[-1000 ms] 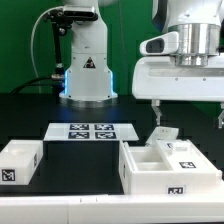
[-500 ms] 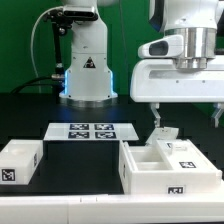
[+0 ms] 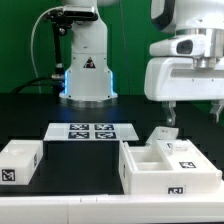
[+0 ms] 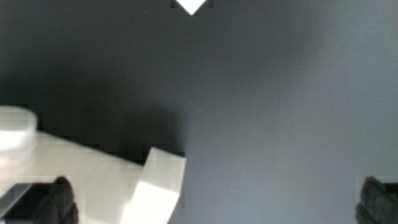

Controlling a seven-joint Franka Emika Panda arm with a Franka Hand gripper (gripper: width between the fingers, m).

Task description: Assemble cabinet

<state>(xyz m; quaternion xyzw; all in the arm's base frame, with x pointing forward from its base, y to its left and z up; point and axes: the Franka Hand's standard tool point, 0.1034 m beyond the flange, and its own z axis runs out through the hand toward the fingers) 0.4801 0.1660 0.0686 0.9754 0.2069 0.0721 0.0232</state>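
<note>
The cabinet point(image 3: 150, 182) sits on the black table point(image 3: 30, 115) toward the exterior view's right, near the front edge. It is a large white box, open upward, with an inner divider splitting it into compartments. One square black-and-white tag shows on its front wall and another on the panel covering the top's right part, near the front. Just behind it lies a smaller white part point(image 3: 162, 135), tilted; whether the two touch cannot be told. The gripper point(image 3: 195, 118) hangs in the air above and behind the cabinet. Its two fingers point(image 3: 168, 114) point down and stand wide apart, with nothing between them and nothing touched. In the wrist view the gripper point(image 4: 210, 203) shows the same. The dark fingertips point(image 4: 43, 203) sit at the two lower corners of the picture, with mostly bare dark table between them. White shapes point(image 4: 151, 185) lie beside one fingertip, too blurred to name. The marker board point(image 3: 92, 131) lies flat near the middle of the table, well apart from the gripper. A small white block point(image 3: 18, 160) bearing a tag rests at the exterior view's left, near the front. The arm's white base point(image 3: 86, 62) stands at the back, behind the marker board.
</note>
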